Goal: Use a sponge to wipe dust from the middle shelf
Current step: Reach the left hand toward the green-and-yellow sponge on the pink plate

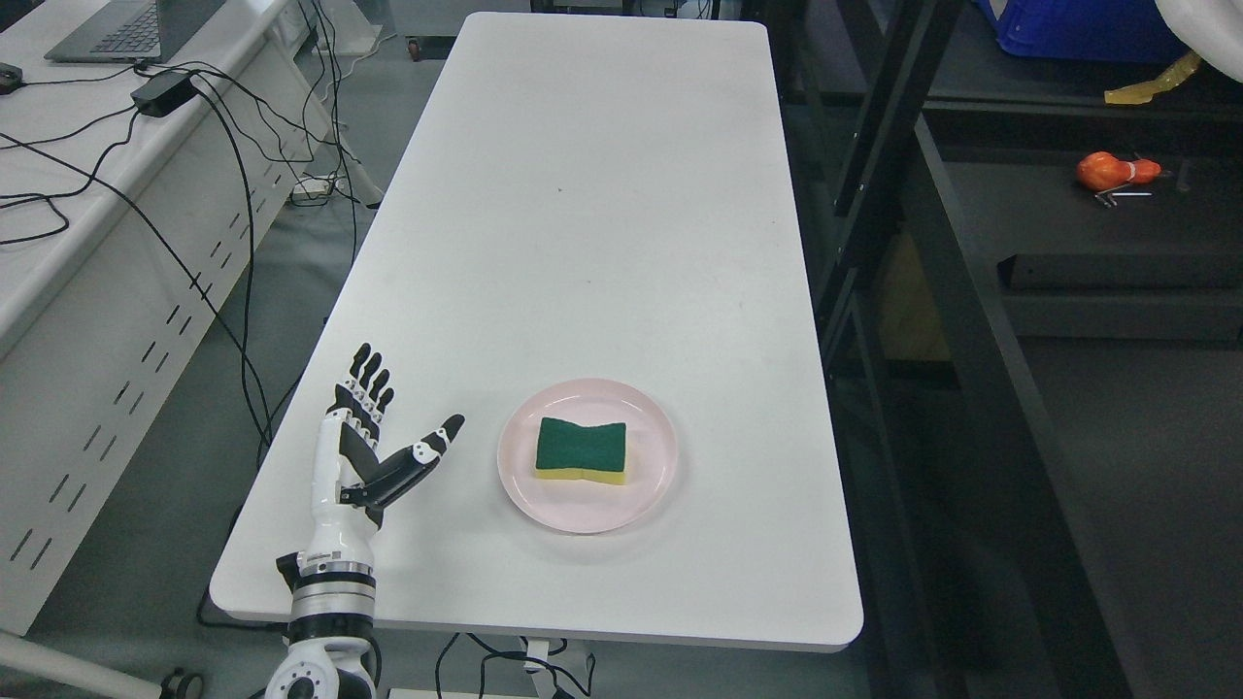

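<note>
A long white table (592, 243) runs away from the camera, and near its front edge sits a round pink plate (653, 476). On the plate lies one sponge (582, 449), green side up with a yellow layer showing along its near edge; it rests flat, roughly in the middle of the plate, and nothing else shares the plate with it. The left hand (364, 451) comes up from the lower left over the table's front left corner, fingers straight and pointing away, thumb spread out toward the plate; it is released and holds nothing, and it is near the plate but apart from it. To the right of the table stands a dark shelf rack (981, 320), with a blue bin at the far right and a small orange object (1115, 171) lying on one board further back. To the left is a white desk (97, 194) with a laptop (121, 29) and black cables (194, 126) trailing over its edge.
</note>
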Controlling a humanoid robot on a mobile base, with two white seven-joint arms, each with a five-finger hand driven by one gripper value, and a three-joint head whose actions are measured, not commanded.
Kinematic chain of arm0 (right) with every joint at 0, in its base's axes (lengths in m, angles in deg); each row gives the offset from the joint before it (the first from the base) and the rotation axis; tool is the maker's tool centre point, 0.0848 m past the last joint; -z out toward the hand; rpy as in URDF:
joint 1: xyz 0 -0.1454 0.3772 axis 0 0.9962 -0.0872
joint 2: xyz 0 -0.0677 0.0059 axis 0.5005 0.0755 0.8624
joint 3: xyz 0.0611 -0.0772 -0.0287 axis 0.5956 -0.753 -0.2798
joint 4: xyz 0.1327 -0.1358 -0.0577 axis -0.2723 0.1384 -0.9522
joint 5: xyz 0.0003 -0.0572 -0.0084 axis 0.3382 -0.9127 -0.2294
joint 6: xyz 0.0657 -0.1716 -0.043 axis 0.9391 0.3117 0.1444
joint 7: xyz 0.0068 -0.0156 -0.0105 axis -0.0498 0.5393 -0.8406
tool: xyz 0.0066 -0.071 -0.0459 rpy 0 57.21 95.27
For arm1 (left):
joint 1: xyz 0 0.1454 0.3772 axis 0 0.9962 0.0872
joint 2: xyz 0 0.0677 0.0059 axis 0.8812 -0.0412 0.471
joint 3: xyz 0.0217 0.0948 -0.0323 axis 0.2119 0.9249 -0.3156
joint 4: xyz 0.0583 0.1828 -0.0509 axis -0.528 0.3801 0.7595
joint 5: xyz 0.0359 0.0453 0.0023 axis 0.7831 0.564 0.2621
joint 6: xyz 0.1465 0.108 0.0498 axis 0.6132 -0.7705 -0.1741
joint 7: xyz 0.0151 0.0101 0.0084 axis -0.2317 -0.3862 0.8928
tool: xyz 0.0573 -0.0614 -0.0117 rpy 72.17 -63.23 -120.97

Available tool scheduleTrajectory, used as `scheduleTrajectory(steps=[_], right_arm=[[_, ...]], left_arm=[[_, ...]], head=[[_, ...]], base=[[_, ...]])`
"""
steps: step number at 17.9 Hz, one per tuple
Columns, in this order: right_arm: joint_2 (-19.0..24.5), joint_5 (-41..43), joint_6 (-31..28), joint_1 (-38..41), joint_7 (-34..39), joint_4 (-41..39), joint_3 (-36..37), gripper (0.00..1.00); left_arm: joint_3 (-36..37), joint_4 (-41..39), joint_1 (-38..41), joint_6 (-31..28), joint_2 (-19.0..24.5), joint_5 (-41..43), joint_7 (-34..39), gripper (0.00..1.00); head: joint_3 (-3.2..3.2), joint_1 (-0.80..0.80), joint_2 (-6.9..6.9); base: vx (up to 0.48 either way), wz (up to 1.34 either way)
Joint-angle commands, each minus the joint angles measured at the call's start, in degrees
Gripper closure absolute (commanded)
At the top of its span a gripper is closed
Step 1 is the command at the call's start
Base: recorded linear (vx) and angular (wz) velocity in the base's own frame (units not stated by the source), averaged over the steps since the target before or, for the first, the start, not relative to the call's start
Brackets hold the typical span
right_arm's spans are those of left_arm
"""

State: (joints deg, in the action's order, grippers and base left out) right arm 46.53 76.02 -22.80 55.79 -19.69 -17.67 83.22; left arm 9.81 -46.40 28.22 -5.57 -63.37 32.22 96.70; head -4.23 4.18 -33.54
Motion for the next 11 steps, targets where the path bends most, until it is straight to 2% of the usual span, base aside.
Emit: scheduleTrajectory(steps=[1, 5, 6, 8, 11], right_arm=[[-1.0, 0.0, 0.0, 0.0, 0.0, -1.0, 0.0, 0.0], [-1.0, 0.0, 0.0, 0.0, 0.0, -1.0, 0.0, 0.0], [-1.0, 0.0, 0.0, 0.0, 0.0, -1.0, 0.0, 0.0], [-1.0, 0.0, 0.0, 0.0, 0.0, -1.0, 0.0, 0.0], [-1.0, 0.0, 0.0, 0.0, 0.0, -1.0, 0.0, 0.0]], left_arm=[[-0.9, -0.4, -1.7, 0.3, 1.0, 0.0, -0.1, 0.02], [-0.8, -0.4, -1.7, 2.9, 1.7, 0.1, -1.5, 0.02], [-0.5, -0.2, -1.9, 6.0, 4.1, 0.1, -4.1, 0.02], [-0.4, 0.0, -3.2, 8.1, 10.2, 2.2, -10.0, 0.03], [-0.2, 2.0, -8.6, 10.2, 20.1, 13.7, -18.6, 0.04]], head=[[0.0, 0.0, 0.0], [0.0, 0.0, 0.0], [0.0, 0.0, 0.0], [0.0, 0.0, 0.0], [0.0, 0.0, 0.0]], base=[[-0.026, -0.16], [-0.014, -0.06], [0.0, 0.0], [0.0, 0.0], [0.0, 0.0]])
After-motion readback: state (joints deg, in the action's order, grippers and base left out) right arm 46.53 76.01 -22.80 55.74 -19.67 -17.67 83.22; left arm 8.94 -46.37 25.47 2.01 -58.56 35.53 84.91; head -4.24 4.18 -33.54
